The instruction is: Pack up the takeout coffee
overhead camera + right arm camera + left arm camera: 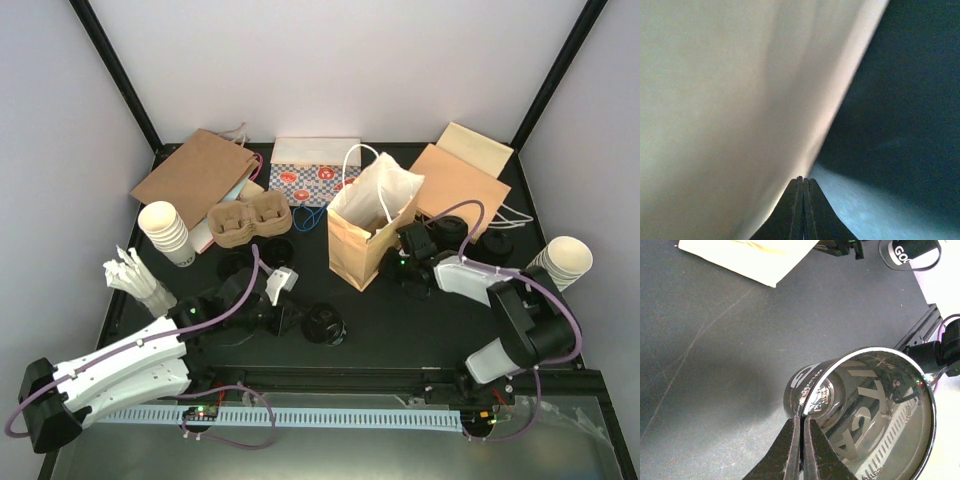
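The black tabletop (400,320) carries an open brown paper bag with white handles (355,245), standing upright near the middle. In the right wrist view its pale wall (730,100) fills the left side. The right gripper (402,262) sits just beside the bag's right side. Its fingers (796,200) are pressed flat together, and nothing shows between them. The left gripper (298,322) lies low over the table in front of the bag and to its left. There its fingers (790,450) are pinched almost together on the white-edged rim of a clear plastic takeout coffee cup (326,326), whose wall bears white lettering. That cup is well apart from the bag; whether it rests on the table I cannot tell. A brown pulp cup carrier (250,222) lies behind the left gripper. Stacks of cream paper cups stand at the left edge (165,232) and the right edge (565,262).
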Controlling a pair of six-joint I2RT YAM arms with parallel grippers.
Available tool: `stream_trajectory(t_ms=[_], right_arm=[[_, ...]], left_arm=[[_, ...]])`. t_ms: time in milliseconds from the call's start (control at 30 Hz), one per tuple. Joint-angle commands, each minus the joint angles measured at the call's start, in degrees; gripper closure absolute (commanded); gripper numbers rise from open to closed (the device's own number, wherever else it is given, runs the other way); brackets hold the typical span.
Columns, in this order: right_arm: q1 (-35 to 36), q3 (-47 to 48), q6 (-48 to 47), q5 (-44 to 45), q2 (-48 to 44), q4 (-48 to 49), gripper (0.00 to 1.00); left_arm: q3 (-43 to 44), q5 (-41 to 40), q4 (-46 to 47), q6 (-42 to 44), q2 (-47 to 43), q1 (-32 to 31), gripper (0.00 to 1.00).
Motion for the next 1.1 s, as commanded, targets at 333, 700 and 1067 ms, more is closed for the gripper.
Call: stream_trajectory(t_ms=[333, 700, 1067], right_arm=[[-0.3, 8.2, -4.2, -3.2, 7.6, 3.0, 0.99], [-5.6, 9.4, -15.0, 12.4, -5.5, -16.8, 0.84], [-8.5, 18.1, -18.0, 27.6, -12.0, -31.4, 0.15]], left_arm=[[1.2, -1.4, 2.0, 2.6, 2.2, -0.4, 0.98], [7.5, -7.9, 1.7, 2.3, 14.5, -4.4, 0.98], [18.8, -14.0, -5.0, -0.7, 28.1, -8.3, 0.98]])
